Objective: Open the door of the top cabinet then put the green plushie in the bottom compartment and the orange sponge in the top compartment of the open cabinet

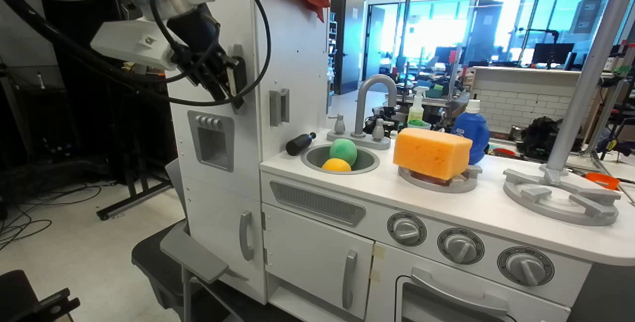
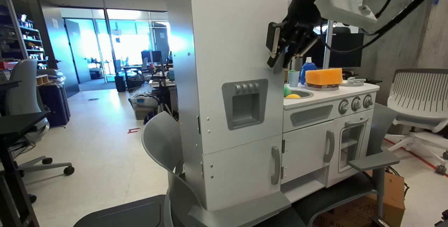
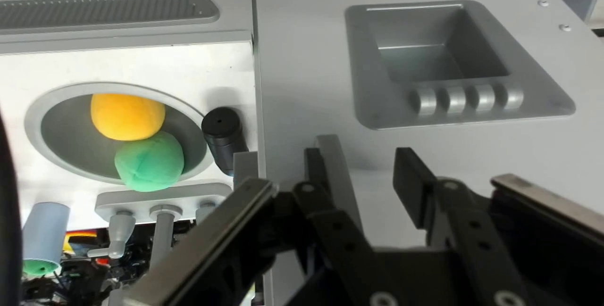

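We have the gripper (image 3: 361, 174) at the handle (image 3: 337, 174) — fingers (image 3: 411, 188) apart, door (image 2: 234, 52) shut.
Wrist view shows the handle between the fingers, just beside one; we can't tell whether they touch; we see the green plushie (image 3: 149, 161) in the sink (image 1: 369, 161), just beside the yellow ball (image 3: 127, 116), near the countertop (image 1: 384, 177) edge that meets the top cabinet (image 1: 302, 79); orange sponge (image 1: 432, 153) lies on the burner (image 1: 461, 183) in both exterior views — farther from that edge, between the countertop's front and back edges.

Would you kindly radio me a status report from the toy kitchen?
Gripper open at grey handle. Tall door shut. Green plushie in sink, orange sponge on burner. Grey chair close by, might hinder the swing.
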Robot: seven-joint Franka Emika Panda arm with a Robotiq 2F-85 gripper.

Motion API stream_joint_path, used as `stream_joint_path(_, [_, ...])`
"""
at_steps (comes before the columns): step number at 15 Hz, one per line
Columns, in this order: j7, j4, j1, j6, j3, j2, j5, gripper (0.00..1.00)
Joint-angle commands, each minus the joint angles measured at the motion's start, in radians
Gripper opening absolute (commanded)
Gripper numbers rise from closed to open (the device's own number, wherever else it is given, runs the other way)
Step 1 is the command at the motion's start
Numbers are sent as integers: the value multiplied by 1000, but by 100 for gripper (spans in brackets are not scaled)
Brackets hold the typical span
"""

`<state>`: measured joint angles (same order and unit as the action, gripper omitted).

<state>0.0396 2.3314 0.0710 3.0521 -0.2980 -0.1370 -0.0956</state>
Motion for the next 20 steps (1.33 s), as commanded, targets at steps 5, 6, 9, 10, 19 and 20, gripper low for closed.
stream_joint_path(5, [-50, 46, -57, 16, 84, 47, -9, 4])
stream_joint_path(6, [-118, 59, -56, 29, 92, 49, 48, 4])
stream_joint_path(9, [-321, 114, -138, 0, 187, 96, 201, 4])
stream_joint_path(10, [-393, 130, -161, -3, 211, 110, 255, 4])
stream_joint_path(19, [-1028, 216, -214, -164, 140, 226, 689, 4])
stream_joint_path(20, [-1102, 224, -219, -189, 113, 237, 730, 4])
